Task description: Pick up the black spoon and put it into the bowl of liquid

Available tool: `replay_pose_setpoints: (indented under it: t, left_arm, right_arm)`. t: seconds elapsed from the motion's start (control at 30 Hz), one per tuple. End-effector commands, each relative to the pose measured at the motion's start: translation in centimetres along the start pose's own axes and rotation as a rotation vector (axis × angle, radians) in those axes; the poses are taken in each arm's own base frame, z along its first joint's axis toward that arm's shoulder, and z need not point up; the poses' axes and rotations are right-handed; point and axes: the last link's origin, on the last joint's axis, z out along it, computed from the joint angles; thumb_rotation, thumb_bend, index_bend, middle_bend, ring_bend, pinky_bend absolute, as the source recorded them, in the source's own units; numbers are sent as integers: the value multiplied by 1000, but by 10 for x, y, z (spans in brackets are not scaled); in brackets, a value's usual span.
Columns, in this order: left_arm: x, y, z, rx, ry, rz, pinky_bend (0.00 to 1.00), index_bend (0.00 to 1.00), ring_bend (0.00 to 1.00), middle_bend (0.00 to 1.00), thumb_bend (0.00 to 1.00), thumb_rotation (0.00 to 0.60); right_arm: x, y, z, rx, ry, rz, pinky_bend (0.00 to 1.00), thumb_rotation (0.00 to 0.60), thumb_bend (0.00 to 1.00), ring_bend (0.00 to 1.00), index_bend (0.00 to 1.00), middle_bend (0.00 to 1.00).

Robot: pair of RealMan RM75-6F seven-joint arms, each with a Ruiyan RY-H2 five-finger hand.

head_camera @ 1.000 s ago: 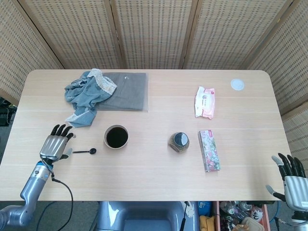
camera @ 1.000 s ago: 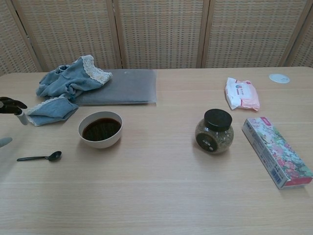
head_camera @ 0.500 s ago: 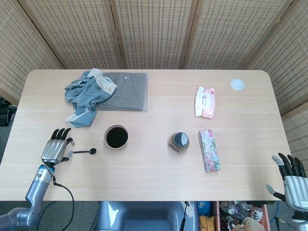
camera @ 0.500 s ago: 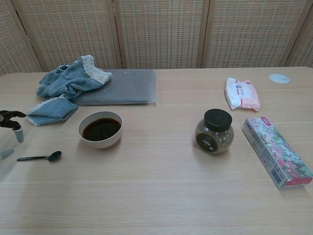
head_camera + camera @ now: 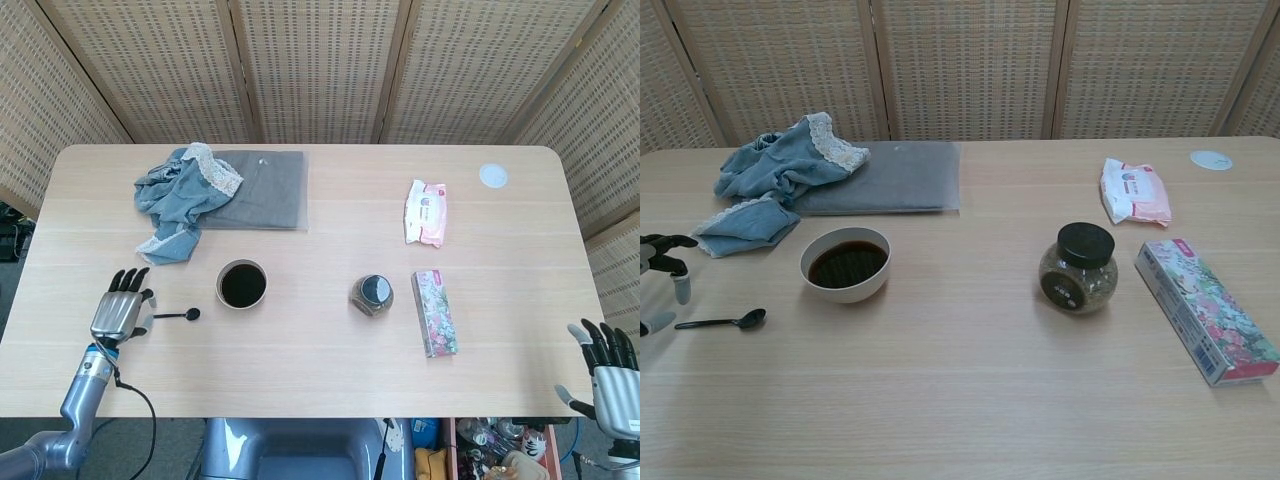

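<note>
A small black spoon point(image 5: 178, 315) point(image 5: 725, 322) lies flat on the table, bowl end toward a white bowl point(image 5: 242, 285) point(image 5: 845, 264) of dark liquid just to its right. My left hand point(image 5: 118, 312) point(image 5: 662, 262) hovers at the spoon's handle end, fingers spread, holding nothing; the chest view shows only its fingertips at the left edge. My right hand point(image 5: 610, 369) is low beyond the table's front right corner, fingers apart and empty.
A blue lace-trimmed cloth point(image 5: 180, 196) and a grey mat point(image 5: 260, 190) lie behind the bowl. A black-lidded jar point(image 5: 372, 294), a floral box point(image 5: 434, 312), a pink wipes pack point(image 5: 424, 212) and a white disc point(image 5: 492, 176) sit on the right half.
My left hand has sunk lower, closing in on the spoon's handle. The spoon, the bowl and the right hand have not moved.
</note>
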Motion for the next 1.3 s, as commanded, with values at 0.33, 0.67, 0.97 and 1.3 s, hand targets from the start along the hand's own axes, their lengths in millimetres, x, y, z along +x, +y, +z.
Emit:
replay_pose_setpoints:
  t: [0.33,0.67,0.97,1.3]
  left_arm:
    - [-10,3,1,2,-22,13,0,488,0,57,400,600]
    - [-12,6,5,-3,-34,32,0,488,0,55,400,600]
    - [-13,8,6,-6,-36,30,0,490,0,55,400,600]
    - [-14,11,9,-4,-46,33,0,499,0,55,400,600]
  right_arm:
    - [0,1,0,-4,-2,-1,40,600,213,15,171,185]
    - [-1,2,-1,-11,-5,-2,40,600,212,15,171,185]
    - [-1,3,-1,-14,-4,-4,40,600,212,15,171,185]
    - [-1,5,-2,-20,-6,-5,39,600,212,15,171,185]
